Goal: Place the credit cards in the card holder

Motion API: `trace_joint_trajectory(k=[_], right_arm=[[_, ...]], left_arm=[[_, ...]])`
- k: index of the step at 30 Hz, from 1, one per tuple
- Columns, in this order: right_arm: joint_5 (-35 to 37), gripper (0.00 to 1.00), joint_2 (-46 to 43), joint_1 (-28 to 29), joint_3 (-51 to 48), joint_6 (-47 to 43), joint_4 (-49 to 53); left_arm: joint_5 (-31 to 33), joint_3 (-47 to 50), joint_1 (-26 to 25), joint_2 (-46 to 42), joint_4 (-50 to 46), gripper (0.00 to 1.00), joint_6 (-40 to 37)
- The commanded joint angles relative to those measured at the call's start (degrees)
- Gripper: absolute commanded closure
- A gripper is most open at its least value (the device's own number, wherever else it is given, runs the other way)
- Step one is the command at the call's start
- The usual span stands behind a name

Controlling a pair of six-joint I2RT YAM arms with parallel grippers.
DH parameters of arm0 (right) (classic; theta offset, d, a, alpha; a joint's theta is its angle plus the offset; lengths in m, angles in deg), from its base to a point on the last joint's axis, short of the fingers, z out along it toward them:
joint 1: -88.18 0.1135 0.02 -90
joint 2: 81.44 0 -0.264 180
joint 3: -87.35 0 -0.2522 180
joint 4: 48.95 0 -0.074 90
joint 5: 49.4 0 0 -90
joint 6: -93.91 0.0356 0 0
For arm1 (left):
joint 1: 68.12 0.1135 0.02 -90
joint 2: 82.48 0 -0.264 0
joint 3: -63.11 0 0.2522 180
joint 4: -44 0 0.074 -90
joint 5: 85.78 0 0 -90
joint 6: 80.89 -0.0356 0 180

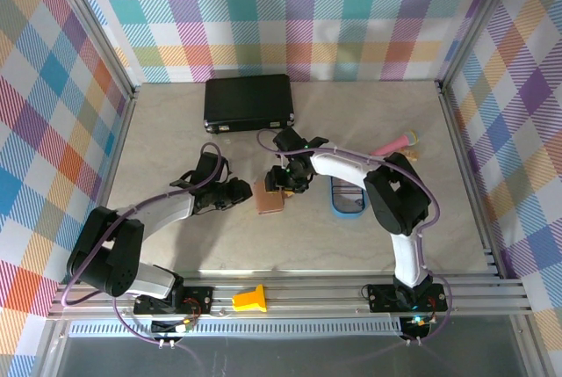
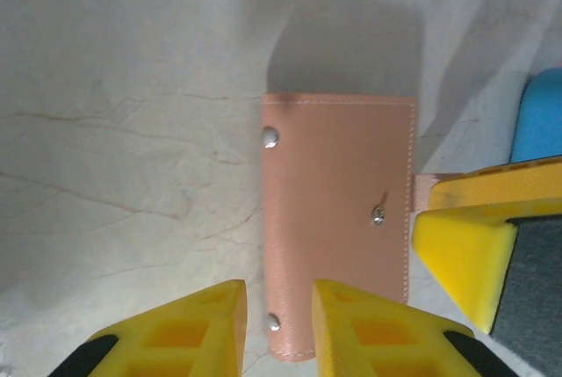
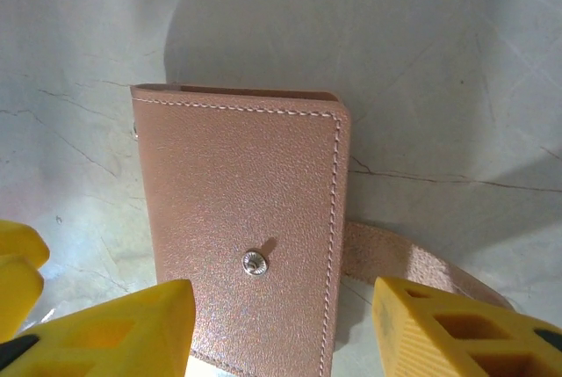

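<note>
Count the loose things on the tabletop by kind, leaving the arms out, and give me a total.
card holder: 1
black case: 1
blue tray: 1
pink and yellow object: 1
Total: 4

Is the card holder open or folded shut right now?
Folded shut: the card holder shows only outer leather, no pockets; its strap lies loose, off the stud.
</note>
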Motion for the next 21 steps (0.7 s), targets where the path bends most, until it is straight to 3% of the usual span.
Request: trace_joint_trajectory(k=[1, 21], right_arm=[[-1.4, 0.44, 1.5, -0.2, 2.1, -0.9, 2.0], [-9.1, 0.53, -1.1, -1.1, -2.7, -0.3, -5.0]], left_arm=[[1.2, 1.2, -0.1, -1.5, -2.3, 0.73, 0.4], [0.9, 0.9, 0.2, 0.3, -2.5, 0.71, -0.3]])
